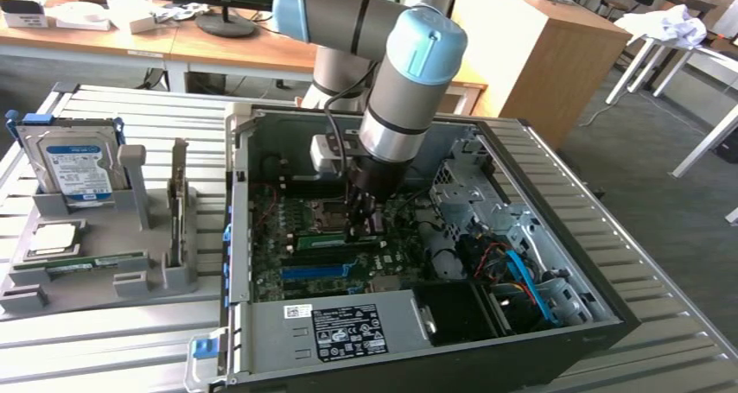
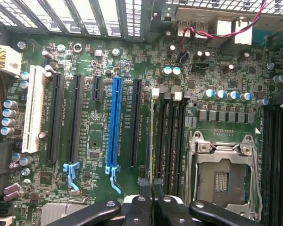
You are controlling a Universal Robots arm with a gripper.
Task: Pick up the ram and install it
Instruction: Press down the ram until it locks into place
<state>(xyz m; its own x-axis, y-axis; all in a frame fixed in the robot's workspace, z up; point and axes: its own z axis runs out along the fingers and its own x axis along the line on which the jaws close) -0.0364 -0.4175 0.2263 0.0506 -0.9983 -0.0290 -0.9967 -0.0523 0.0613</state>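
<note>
The hand (image 2: 152, 195) is down inside the open computer case (image 1: 576, 263), fingers (image 2: 144, 186) pinched nearly together on the top edge of the ram (image 2: 151, 141), which stands on its thin edge, seen end-on as a narrow strip running along the first of the black memory slots (image 2: 172, 141) on the green motherboard (image 2: 89, 61); whether it is fully seated I cannot tell. Just beside those slots sits the open processor socket (image 2: 221, 174) with its metal frame, and on the other side of the ram run a black slot, a long blue slot (image 2: 115, 122), more black ones and a white slot (image 2: 32, 108). In the exterior view the grey and blue arm (image 1: 403, 73) drops straight down into the case with the hand (image 1: 366, 225) over the board. Toward the exterior view's left, a grey holder (image 1: 92, 281) on the slatted metal table (image 1: 116, 341) carries an upright hard drive (image 1: 75, 168), a tall grey card (image 1: 176, 203) and a second green stick (image 1: 98, 262) lying low
</note>
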